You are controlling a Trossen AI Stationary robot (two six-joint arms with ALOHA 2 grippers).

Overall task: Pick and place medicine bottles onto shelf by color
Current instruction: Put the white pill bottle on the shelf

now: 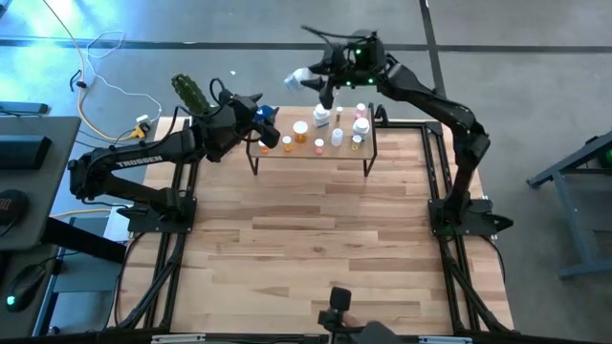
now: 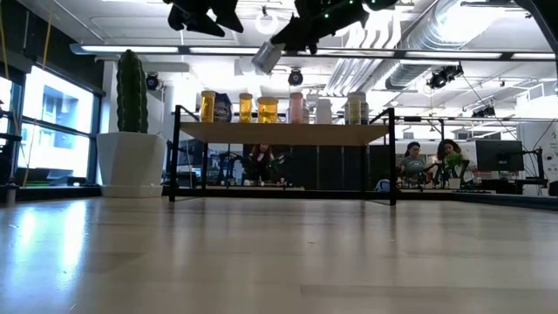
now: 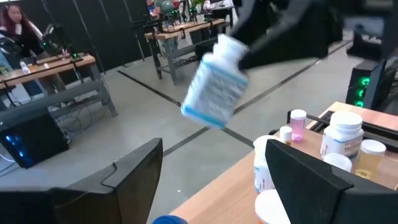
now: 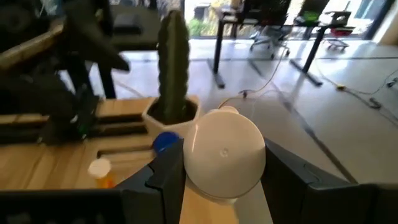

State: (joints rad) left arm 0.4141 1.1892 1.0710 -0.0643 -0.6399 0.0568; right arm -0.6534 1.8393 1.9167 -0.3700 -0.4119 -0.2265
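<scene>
My right gripper clamped a smooth white bottle, tilted, at the shelf's eleven o'clock. The left gripper gaped empty by the blue-capped bottle; spiny cactus beyond.

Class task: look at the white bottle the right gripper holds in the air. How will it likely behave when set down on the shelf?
The white bottle hangs tilted in the right gripper, so it may tip if released that way. Its round body would probably roll. The shelf is already crowded, so neighbours could be knocked.
</scene>
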